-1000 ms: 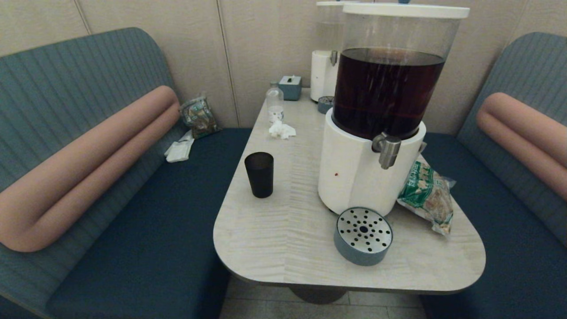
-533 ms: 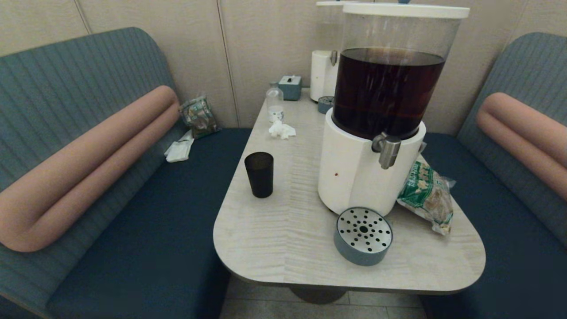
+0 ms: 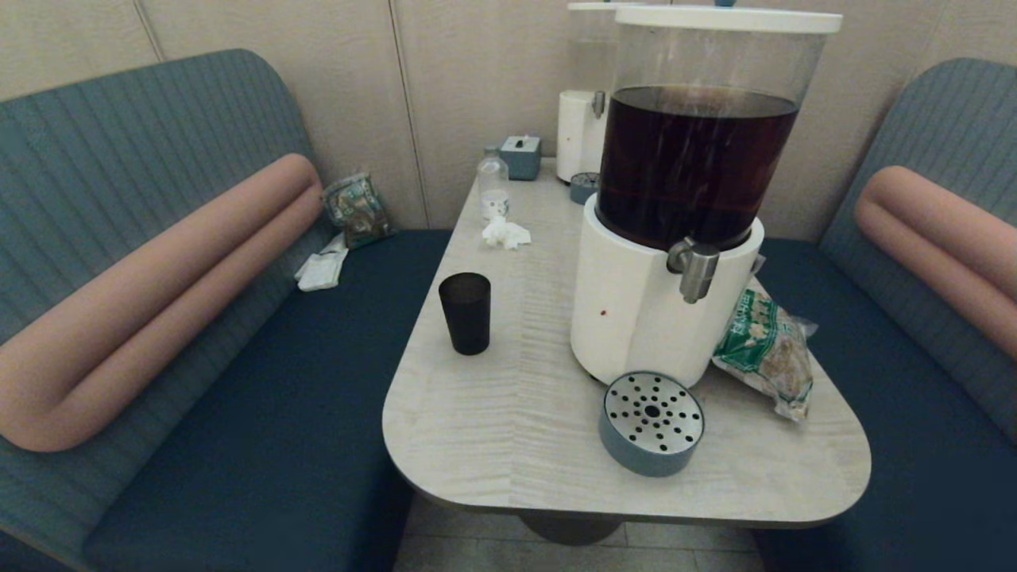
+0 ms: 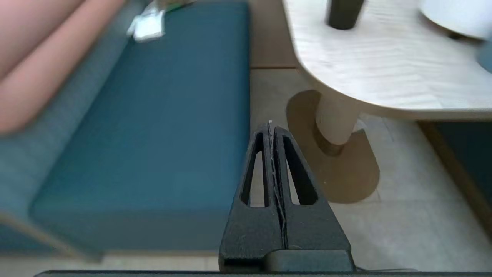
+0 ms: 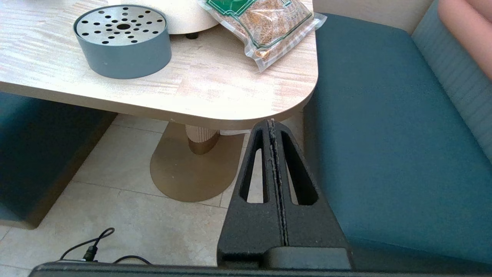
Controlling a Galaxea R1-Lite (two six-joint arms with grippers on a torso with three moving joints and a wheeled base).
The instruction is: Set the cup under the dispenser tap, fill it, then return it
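Note:
The black tapered cup [image 3: 465,312] stands upright on the pale wooden table [image 3: 493,413], left of the big dispenser; its base also shows in the left wrist view as the cup [image 4: 343,14]. The steel dispenser tap [image 3: 694,270] juts from the white base under the tank of dark brown liquid [image 3: 695,163]. A round grey drip tray [image 3: 651,422] with a perforated steel top sits on the table below and in front of the tap. Neither arm appears in the head view. My left gripper [image 4: 270,127] is shut and empty, low, short of the table's near edge. My right gripper [image 5: 271,125] is shut and empty below the table's near right corner.
A green snack bag [image 3: 769,351] lies right of the dispenser. Farther back are a crumpled tissue [image 3: 505,233], a small clear bottle [image 3: 493,187], a tissue box [image 3: 520,156] and a second white dispenser [image 3: 580,131]. Blue bench seats [image 3: 262,421] flank the table.

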